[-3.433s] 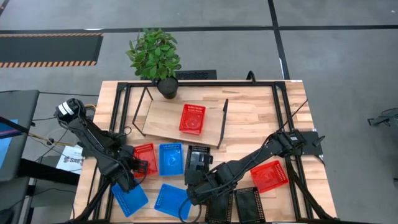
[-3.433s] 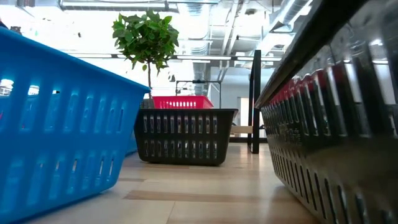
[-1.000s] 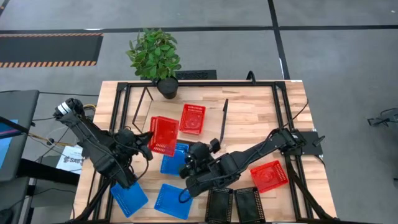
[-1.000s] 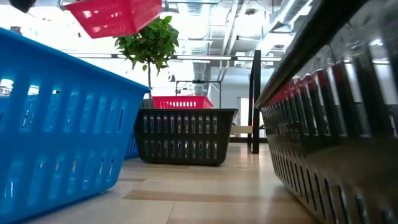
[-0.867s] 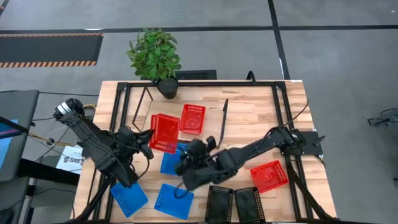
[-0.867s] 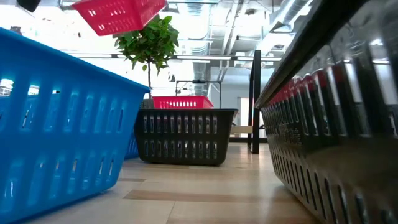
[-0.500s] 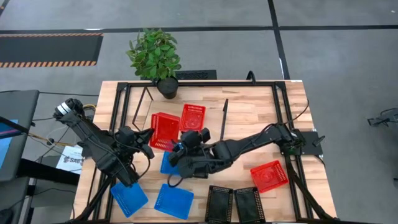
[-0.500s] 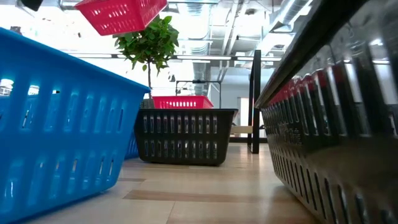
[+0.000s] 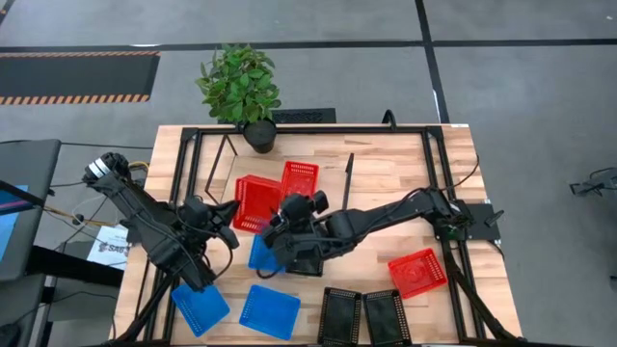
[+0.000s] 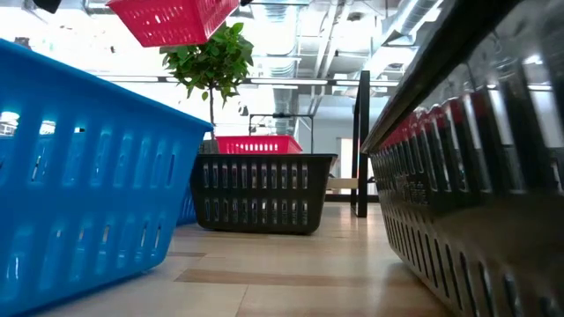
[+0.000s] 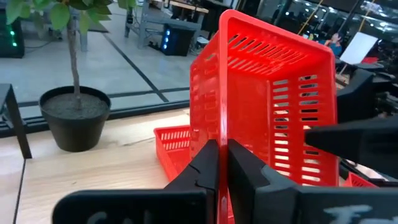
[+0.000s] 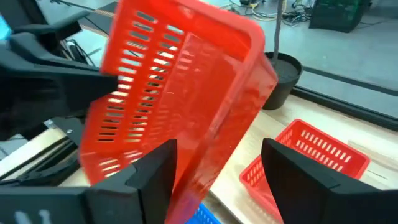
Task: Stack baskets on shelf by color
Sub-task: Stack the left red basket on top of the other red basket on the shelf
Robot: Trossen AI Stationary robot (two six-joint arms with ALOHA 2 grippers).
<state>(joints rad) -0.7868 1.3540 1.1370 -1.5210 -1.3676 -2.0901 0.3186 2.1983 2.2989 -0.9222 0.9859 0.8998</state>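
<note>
Grey floor all round, plank table (image 9: 405, 173) in the middle, potted plant (image 9: 241, 85) at its far edge. Shelf (image 9: 251, 178): light wood board w/ thin black end frames, one red basket (image 9: 301, 176) sitting on it.

Vs 3.4 s ago: big change. Then the left arm was down at a red basket on the table beside a blue one; now that lifted red basket (image 9: 254, 204) is up in the air, tilted, over the shelf's near-left part, just beside the basket on the shelf. Left gripper (image 11: 219, 163) has its fingers pinched tight on the basket's rim, thin plastic wall between them. Right arm has swung in from the black baskets at the near edge toward centre; right gripper (image 12: 214, 163) now sits just beside the lifted basket on its other side, fingers spread wide, basket's lower edge in front of the gap. Touching or not, can't tell. Vs 0.5 s ago: little shift, right gripper a bit nearer the shelf.

Materials: all baskets are glossy moulded plastic, shallow rectangles, slotted mesh walls, perforated bottoms. Lifted one shows rows of slim vertical slots and a smooth rolled rim.

Rest on the table: blue basket (image 9: 260, 253) partly under the right arm, two more blue (image 9: 201, 306) (image 9: 269, 310) at near left, two black baskets (image 9: 339, 314) (image 9: 384, 314) side by side at near edge, third black basket (image 10: 263, 192) partly under the right arm too, another red one (image 9: 417, 271) near right, well apart.
</note>
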